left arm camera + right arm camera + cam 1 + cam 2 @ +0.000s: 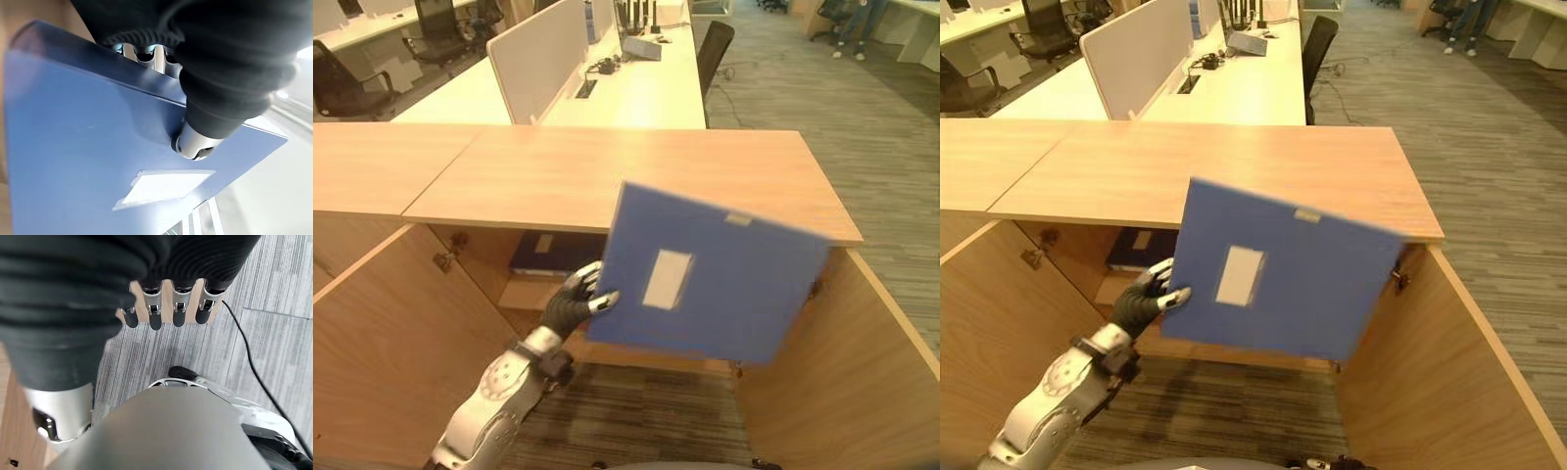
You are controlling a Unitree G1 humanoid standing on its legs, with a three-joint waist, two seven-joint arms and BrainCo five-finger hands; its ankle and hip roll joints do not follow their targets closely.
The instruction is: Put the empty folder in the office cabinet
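A blue folder (705, 284) with a white label hangs tilted in the air before the open office cabinet (607, 171), its upper part above the edge of the wooden top. My left hand (576, 299) grips the folder's left edge, thumb (195, 142) pressed on the front face and fingers behind it. The folder (73, 147) fills much of the left wrist view. Its lower right corner is close to the right door. My right hand (166, 308) hangs over the carpet with straight fingers and holds nothing.
Both cabinet doors stand open: the left one (382, 343) and the right one (867, 372). A dark blue folder (553, 253) lies flat on a shelf inside. Behind are white desks with a divider (543, 54), office chairs (715, 49) and a person's legs (857, 29).
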